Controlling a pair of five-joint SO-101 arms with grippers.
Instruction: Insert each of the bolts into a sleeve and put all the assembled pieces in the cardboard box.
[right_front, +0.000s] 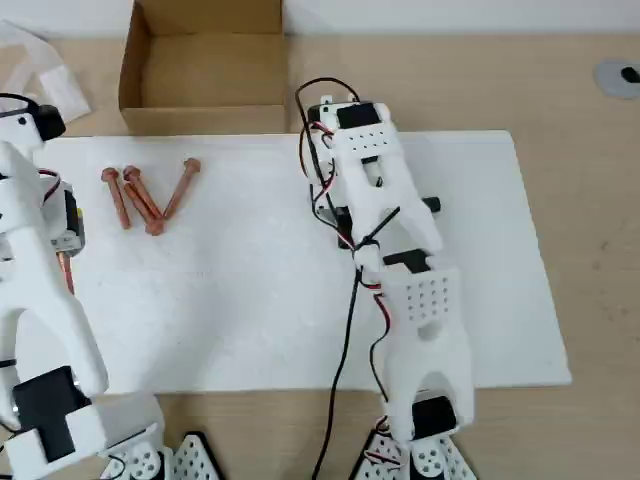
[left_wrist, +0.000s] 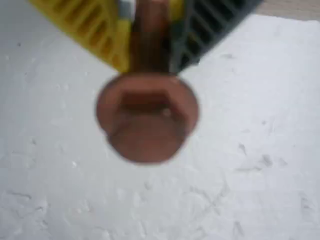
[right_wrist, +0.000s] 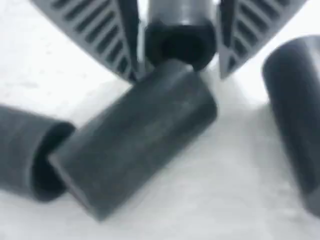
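Observation:
My left gripper (left_wrist: 150, 57), with one yellow finger and one dark finger, is shut on the shank of a copper bolt (left_wrist: 147, 117) whose hex head faces the camera. From above, that bolt (right_front: 66, 272) hangs at the mat's left edge. Four more bolts (right_front: 145, 198) lie on the white mat, far left. My right gripper (right_wrist: 180, 70) has grey fingers (right_wrist: 100, 40) shut around a black sleeve (right_wrist: 177, 30). Three other sleeves lie on the mat beneath it: one (right_wrist: 135, 150) angled just below, one (right_wrist: 25, 150) beside that, one (right_wrist: 295, 110) at the edge. The cardboard box (right_front: 140, 75) stands open beyond the mat.
The right arm (right_front: 385, 190) folds over the mat's middle right, covering the sleeves from above, with black cables (right_front: 350, 320) trailing to its base. The white mat (right_front: 250, 300) is bare between the arms except for the bolts. Bare wooden table (right_front: 590, 200) runs along the right.

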